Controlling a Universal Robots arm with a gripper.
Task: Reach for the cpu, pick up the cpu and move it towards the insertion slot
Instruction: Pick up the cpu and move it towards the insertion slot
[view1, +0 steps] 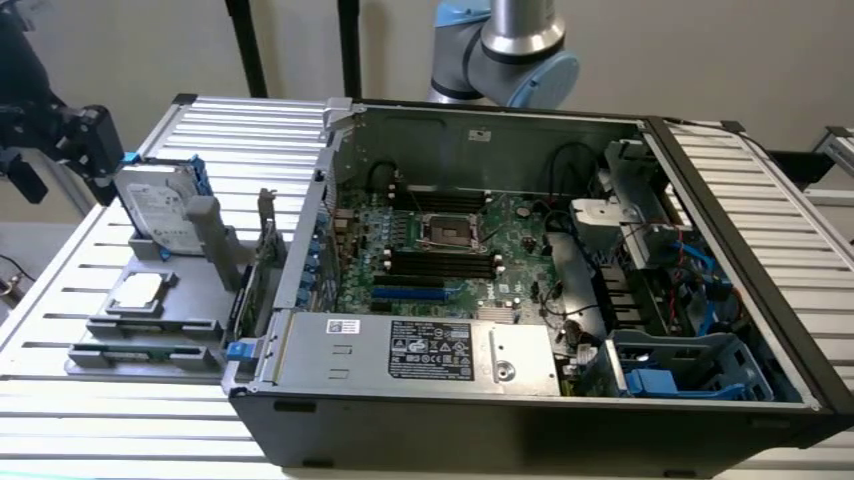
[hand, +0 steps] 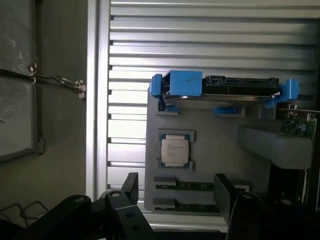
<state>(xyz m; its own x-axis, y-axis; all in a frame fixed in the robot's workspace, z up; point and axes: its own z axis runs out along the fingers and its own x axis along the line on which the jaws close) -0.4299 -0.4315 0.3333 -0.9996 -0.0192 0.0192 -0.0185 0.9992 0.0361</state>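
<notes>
- While the fingers (hand: 225, 195) stand spread apart, grasping nothing, the cpu (hand: 174, 150) lies flat beyond their tips, roughly in line with the gap between them and clear of both.
- It sits in a recess of a grey holder (hand: 210, 140) on the slatted worktop (hand: 200, 40); the dark print on its silver lid is too small to read.
- Beyond the cpu from the fingers, a hard drive (hand: 240, 85) with blue rails stands on edge.
- The insertion slot (view1: 447, 232) sits on the green motherboard (view1: 521, 215) inside the open case (view1: 534, 420), well apart from the fingers; the white label (view1: 430, 352) there cannot be read.
</notes>
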